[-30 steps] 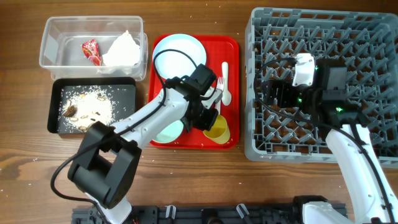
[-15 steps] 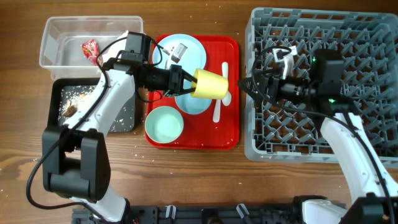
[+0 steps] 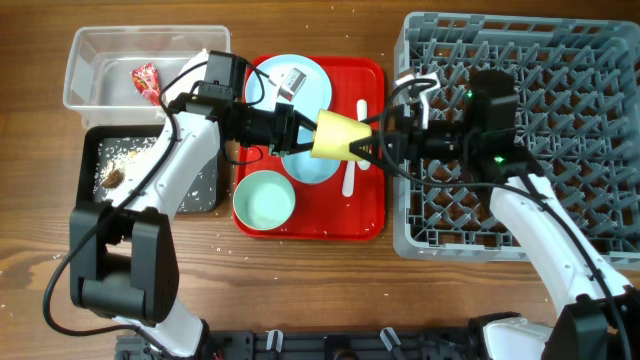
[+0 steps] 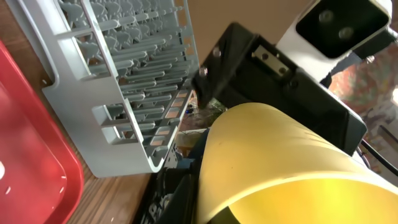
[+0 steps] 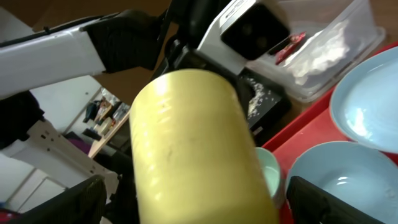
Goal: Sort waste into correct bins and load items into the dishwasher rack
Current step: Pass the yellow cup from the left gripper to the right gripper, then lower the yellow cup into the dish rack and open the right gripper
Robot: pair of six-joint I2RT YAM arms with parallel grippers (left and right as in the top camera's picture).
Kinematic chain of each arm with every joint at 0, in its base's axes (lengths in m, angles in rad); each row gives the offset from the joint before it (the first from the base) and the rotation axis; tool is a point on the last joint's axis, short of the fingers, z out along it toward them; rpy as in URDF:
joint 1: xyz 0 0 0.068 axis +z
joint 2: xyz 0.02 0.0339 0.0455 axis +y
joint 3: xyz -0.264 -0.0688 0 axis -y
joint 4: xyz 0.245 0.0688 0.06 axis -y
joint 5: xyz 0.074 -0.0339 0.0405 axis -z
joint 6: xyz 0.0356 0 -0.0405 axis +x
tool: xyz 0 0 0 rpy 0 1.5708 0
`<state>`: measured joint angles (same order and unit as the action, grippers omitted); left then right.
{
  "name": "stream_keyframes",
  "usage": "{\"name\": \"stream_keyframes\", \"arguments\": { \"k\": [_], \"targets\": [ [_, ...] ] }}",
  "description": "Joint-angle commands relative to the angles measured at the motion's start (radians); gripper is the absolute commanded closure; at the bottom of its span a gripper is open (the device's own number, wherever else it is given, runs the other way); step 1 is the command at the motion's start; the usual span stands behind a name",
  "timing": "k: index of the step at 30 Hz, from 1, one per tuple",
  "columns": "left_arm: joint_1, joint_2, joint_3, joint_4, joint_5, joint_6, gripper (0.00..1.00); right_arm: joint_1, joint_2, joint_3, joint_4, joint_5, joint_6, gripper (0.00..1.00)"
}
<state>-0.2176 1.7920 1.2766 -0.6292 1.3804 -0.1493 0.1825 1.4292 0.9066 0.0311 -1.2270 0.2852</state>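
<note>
left end effector [image 3: 300,133] holding yellow cup [image 3: 338,136]; right end effector [image 3: 372,141] straddling it, over red tray [image 3: 372,205]

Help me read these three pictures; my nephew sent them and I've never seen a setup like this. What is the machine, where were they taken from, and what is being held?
They show two robot arms at a wooden table. One picture looks down from above; the other two come from small cameras on each arm's wrist, so they look odd and very close.

On the table: a red tray with a blue plate, two bowls and white cutlery, a clear tub with a red wrapper, a black tray with food scraps, and a big grey rack.

The left tool holds a yellow cup sideways above the red tray. The right tool meets it at the cup's other end, apparently for a handover; whether it has closed yet, I can't tell.
</note>
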Motion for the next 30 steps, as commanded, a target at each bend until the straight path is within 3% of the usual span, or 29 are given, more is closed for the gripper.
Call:
{"name": "stream_keyframes", "arguments": {
  "k": [1,4,9,11,12,13,15,18,24,30],
  "targets": [
    [-0.001,-0.025,0.013,0.042,0.032,-0.057,0.96,0.035,0.009,0.017,0.006,-0.031,0.006,0.15],
    [-0.001,-0.025,0.013,0.053,0.032,-0.069,0.96,0.041,0.009,0.017,0.007,-0.023,0.006,0.28],
    [-0.001,-0.025,0.013,0.050,0.032,-0.069,0.96,0.040,0.009,0.017,0.075,-0.020,0.034,0.34],
    [-0.001,-0.025,0.013,0.050,0.032,-0.068,0.93,0.038,0.009,0.017,0.132,-0.021,0.077,0.41],
    [-0.001,-0.025,0.013,0.050,0.032,-0.068,0.86,0.035,0.009,0.017,0.148,-0.020,0.090,0.43],
    [-0.001,-0.025,0.013,0.051,0.030,-0.068,0.71,0.029,0.009,0.017,0.163,-0.020,0.105,0.47],
    [-0.001,-0.025,0.013,0.050,0.005,-0.068,0.52,0.002,0.009,0.017,0.170,-0.014,0.113,0.54],
    [-0.001,-0.025,0.013,0.050,-0.074,-0.068,0.40,-0.071,0.003,0.017,0.109,0.037,0.145,0.55],
    [-0.001,-0.025,0.013,0.039,-0.440,-0.069,0.36,-0.196,-0.092,0.019,-0.294,0.371,0.073,0.53],
    [-0.001,-0.025,0.013,0.035,-0.621,-0.069,0.33,-0.190,-0.256,0.196,-0.895,0.874,0.002,0.50]
  ]
}}
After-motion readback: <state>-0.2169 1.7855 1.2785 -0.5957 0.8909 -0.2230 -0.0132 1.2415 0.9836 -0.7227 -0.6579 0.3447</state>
